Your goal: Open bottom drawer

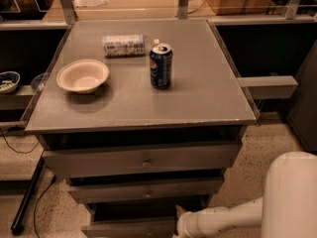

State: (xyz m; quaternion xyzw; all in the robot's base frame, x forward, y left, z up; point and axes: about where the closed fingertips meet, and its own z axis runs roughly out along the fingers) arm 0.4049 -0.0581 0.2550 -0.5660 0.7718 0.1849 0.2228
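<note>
Counter (208, 98) is carrying a bowl (82, 75) and a can (161, 66). Bottom drawer (129, 228) is sitting lowest, at the frame edge. Gripper (179, 228) is hovering by its right front; the jaws are open. Likely approaching; next is needing a knob grab and a straight pull.

Gripper (182, 226) at the lower edge just right of the bottom drawer (130, 228), open floor (247, 178) rightward, middle drawer (146, 190) close above.

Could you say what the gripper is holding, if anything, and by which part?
Nothing: the gripper is at the front of the bottom drawer, by the picture's lower edge, with its jaws open.
</note>
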